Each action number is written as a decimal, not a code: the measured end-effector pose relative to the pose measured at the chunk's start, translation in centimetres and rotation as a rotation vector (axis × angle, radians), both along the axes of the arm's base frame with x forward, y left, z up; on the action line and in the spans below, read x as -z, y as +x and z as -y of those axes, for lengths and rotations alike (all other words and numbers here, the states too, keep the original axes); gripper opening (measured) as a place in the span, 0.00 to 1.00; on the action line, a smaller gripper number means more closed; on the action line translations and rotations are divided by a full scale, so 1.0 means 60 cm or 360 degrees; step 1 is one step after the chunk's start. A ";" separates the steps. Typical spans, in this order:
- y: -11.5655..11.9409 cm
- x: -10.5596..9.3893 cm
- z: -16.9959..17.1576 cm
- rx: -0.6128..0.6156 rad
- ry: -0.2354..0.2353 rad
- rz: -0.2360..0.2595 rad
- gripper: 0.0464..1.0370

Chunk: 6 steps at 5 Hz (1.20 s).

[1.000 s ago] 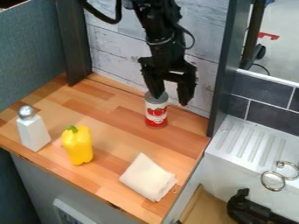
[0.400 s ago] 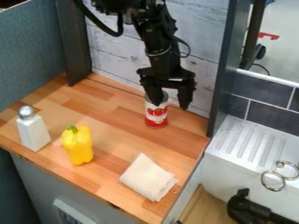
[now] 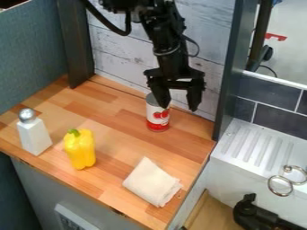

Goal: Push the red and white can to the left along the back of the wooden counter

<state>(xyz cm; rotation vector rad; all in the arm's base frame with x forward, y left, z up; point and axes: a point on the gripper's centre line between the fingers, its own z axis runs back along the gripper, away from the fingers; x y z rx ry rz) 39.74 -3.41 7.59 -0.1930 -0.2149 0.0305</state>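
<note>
The black gripper (image 3: 178, 106) hangs over the back part of the wooden counter (image 3: 114, 114), its two fingers (image 3: 193, 99) spread wide apart and pointing down, with nothing clamped between them. Nearest to it is a tin can (image 3: 158, 117) with a red and white label and a grey top, standing upright on the counter near the pale plank wall (image 3: 120, 51). One finger overlaps the upper part of the can in the view — whether it touches the can, I cannot tell — while the other hangs to the right of the can.

Well apart from the gripper, toward the front edge, a yellow bell pepper (image 3: 80, 149) sits with its green stem up. Just beside it, to the left, a white shaker (image 3: 34, 138) with a silvery round top stands on the counter. A folded off-white cloth (image 3: 152, 183) lies near the front right corner. Past the counter's right side is a white ridged drainboard (image 3: 255, 146) — two metal rings (image 3: 280, 185) rest at its edge, below dark wall tiles (image 3: 277, 112).
</note>
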 end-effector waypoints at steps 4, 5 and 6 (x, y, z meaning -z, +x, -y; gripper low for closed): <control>0.011 0.029 0.009 -0.0013 -0.0018 -0.0096 0.96; 0.010 0.039 -0.022 -0.0072 0.0046 -0.0143 0.96; 0.008 0.037 -0.078 -0.0201 0.0132 -0.0168 0.96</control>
